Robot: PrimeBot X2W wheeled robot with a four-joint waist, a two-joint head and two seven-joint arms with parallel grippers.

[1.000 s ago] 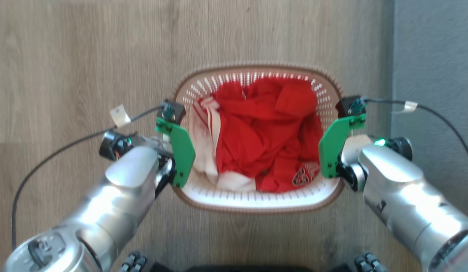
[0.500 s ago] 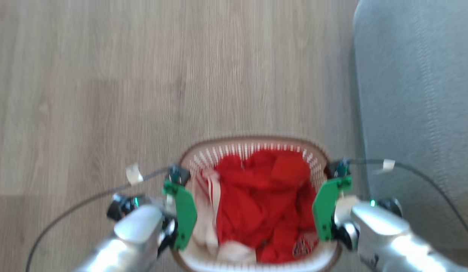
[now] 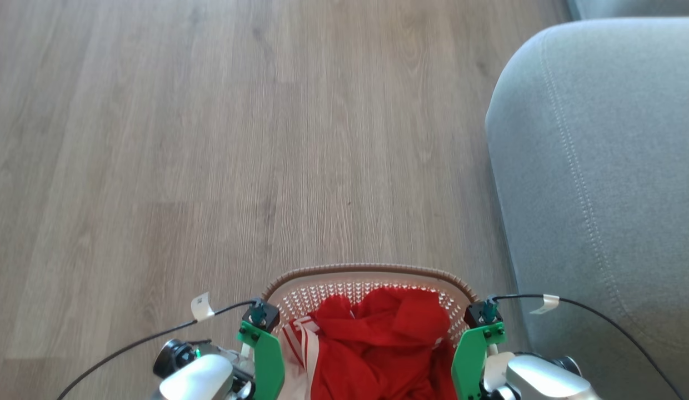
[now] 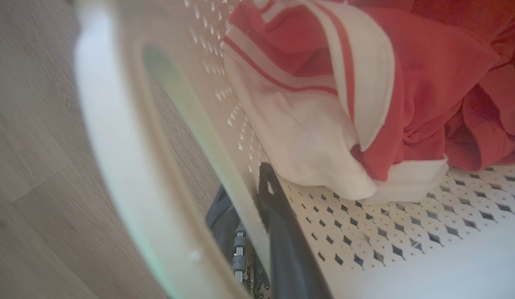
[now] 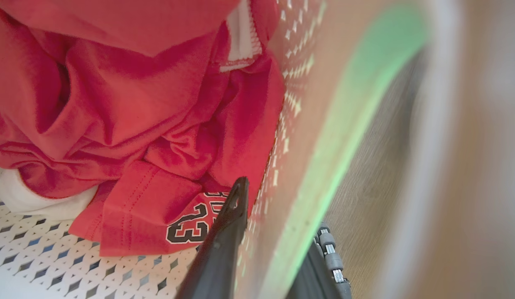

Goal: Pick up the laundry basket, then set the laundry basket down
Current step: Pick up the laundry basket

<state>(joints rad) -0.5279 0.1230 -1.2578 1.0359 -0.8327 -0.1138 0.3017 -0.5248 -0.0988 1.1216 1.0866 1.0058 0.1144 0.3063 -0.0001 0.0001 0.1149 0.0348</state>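
Note:
The laundry basket (image 3: 372, 270) is cream-white with a brown woven rim and sits at the bottom of the head view, between my two arms. Red and white clothes (image 3: 378, 344) fill it. My left gripper (image 4: 243, 182) is shut on the basket's left wall (image 4: 191, 108), one dark finger (image 4: 278, 224) inside and one outside. My right gripper (image 5: 282, 203) clamps the right wall (image 5: 324, 137) the same way, with its inner finger (image 5: 226, 232) against a red shirt (image 5: 149, 124). I cannot tell whether the basket is clear of the floor.
A grey sofa arm (image 3: 600, 166) stands close on the right, just beyond the basket's right side. Wooden plank floor (image 3: 211, 139) stretches ahead and to the left. Thin black cables (image 3: 128, 347) trail from both wrists.
The head camera has tilted up, so the basket has slid to the picture's bottom and more of the sofa has come into view. Both grippers keep their hold on the basket's walls.

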